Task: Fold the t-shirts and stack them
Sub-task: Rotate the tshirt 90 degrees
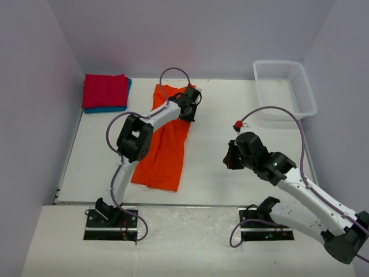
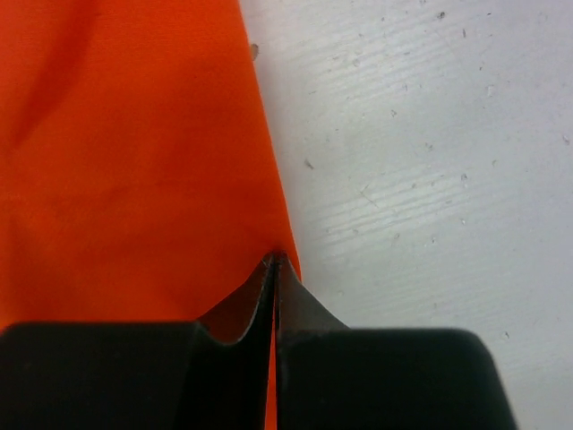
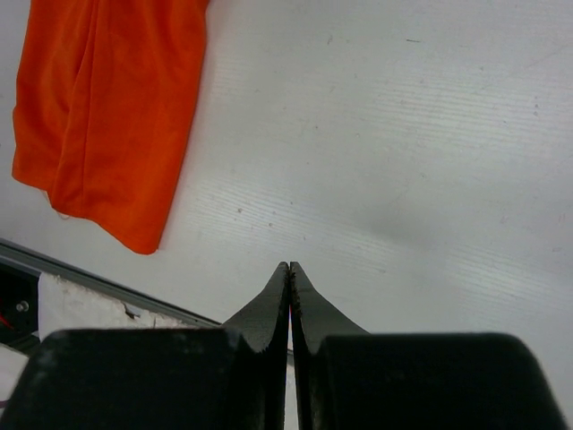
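The orange t-shirt (image 1: 164,147) lies flat on the table as a long strip folded lengthwise. My left gripper (image 1: 188,111) is shut, and its tips (image 2: 274,258) rest right on the right edge of the orange t-shirt (image 2: 134,161) near its far end. No cloth is lifted. The red t-shirt (image 1: 105,90) lies folded on the folded blue t-shirt (image 1: 128,86) at the far left corner. My right gripper (image 1: 230,158) hovers shut and empty over bare table to the right of the orange t-shirt (image 3: 107,107), with its tips (image 3: 289,266) pressed together.
A white mesh basket (image 1: 305,92) stands at the far right corner. The table's near edge (image 3: 89,278) runs just below the orange t-shirt's hem. Grey walls close in the left, back and right sides.
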### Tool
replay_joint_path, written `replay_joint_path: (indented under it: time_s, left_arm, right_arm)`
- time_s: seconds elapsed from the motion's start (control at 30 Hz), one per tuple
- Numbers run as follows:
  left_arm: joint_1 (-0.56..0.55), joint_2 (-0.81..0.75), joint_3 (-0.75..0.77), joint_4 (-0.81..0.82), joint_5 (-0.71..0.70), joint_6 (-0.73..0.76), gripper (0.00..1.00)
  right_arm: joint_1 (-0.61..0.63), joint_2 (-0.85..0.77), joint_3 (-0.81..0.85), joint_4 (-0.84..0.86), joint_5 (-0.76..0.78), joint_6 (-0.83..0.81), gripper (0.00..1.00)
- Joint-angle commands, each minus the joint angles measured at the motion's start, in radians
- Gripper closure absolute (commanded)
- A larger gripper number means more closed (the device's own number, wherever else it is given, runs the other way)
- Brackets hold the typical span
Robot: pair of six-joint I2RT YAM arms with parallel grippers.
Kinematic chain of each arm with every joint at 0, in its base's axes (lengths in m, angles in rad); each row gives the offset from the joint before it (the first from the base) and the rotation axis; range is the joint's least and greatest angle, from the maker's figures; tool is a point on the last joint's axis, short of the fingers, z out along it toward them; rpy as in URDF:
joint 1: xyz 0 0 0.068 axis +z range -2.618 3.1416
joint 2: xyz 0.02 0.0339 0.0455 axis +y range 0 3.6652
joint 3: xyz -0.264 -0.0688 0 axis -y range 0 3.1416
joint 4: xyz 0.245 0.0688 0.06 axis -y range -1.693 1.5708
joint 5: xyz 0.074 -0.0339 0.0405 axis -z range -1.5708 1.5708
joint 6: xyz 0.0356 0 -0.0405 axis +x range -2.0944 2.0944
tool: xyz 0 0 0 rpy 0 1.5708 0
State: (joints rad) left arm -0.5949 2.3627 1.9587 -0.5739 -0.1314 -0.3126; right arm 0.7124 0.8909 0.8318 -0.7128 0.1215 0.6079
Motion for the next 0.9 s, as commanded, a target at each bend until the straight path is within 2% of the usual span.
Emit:
replay_joint_path:
  time_s: [0.0,0.13,0.4,0.5,0.57,0.6,0.63,0.83,0.87]
  left_arm:
    - [0.004,0.062,0.081,-0.001,0.079,0.026,1.00]
    - [0.012,0.125,0.124,0.016,0.156,0.024,1.00]
    - [0.049,0.291,0.333,0.060,0.331,0.001,1.00]
    - [0.061,0.302,0.373,0.094,0.365,-0.008,1.00]
    - [0.052,0.261,0.306,0.149,0.360,0.000,1.00]
    - [0.046,0.189,0.260,0.184,0.352,0.004,1.00]
    - [0.032,0.149,0.164,0.253,0.339,0.009,1.00]
    - [0.000,-0.129,-0.079,0.357,0.155,0.000,1.00]
    - [-0.003,-0.163,-0.159,0.380,0.136,0.001,1.00]
  right_arm:
    - [0.001,-0.027,0.015,-0.010,0.015,0.010,1.00]
    - [0.001,-0.043,0.016,-0.020,0.020,0.013,1.00]
    - [0.001,-0.026,0.009,-0.031,-0.005,0.026,1.00]
    - [0.001,-0.026,-0.002,-0.022,-0.013,0.029,1.00]
    - [0.001,-0.017,-0.008,-0.022,-0.016,0.033,1.00]
    - [0.002,-0.015,-0.008,-0.022,-0.017,0.038,1.00]
    - [0.002,-0.014,-0.008,-0.020,-0.017,0.038,1.00]
    - [0.002,-0.009,0.013,-0.025,-0.019,0.030,1.00]
    - [0.002,-0.010,0.013,-0.022,-0.022,0.029,1.00]
